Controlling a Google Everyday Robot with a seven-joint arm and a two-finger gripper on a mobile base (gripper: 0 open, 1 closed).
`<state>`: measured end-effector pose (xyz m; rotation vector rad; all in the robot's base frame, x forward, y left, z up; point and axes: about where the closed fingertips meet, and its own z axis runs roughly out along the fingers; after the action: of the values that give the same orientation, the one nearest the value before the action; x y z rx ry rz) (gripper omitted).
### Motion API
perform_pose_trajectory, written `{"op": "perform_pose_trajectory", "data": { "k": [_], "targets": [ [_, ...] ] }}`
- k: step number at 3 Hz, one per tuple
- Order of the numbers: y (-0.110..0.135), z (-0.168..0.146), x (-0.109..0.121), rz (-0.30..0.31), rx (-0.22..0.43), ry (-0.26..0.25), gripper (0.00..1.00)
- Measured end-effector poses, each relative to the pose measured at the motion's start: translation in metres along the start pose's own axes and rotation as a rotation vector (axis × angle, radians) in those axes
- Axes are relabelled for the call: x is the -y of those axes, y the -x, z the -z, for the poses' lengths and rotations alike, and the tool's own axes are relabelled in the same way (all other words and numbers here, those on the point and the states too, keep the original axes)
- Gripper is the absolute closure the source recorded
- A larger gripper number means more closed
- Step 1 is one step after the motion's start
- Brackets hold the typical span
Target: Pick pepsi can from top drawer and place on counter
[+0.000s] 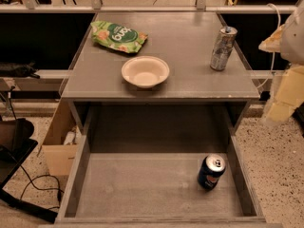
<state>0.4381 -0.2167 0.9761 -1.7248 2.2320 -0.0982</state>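
The pepsi can [211,172] is dark blue with a silver top. It stands upright on the floor of the open top drawer [142,189], near its right wall. The counter [185,42] is the grey tabletop above and behind the drawer. My gripper [280,103] is a pale, blurred shape at the right edge of the view. It hangs beside the counter's right front corner, above and to the right of the can, well apart from it.
On the counter are a green snack bag [118,36] at the back left, a white bowl [145,71] near the front middle and a taller silver can [223,48] at the right. A cardboard box [59,144] stands on the floor left of the drawer.
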Motion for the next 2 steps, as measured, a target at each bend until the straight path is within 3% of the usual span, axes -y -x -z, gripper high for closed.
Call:
{"op": "perform_pose_trajectory", "data": {
  "k": [1,2],
  "targets": [
    [0.000,0.001,0.000,-0.001,0.012,-0.008,0.00],
    [-0.004,-0.011,-0.002,-0.008,0.074,-0.004,0.00]
  ]
}}
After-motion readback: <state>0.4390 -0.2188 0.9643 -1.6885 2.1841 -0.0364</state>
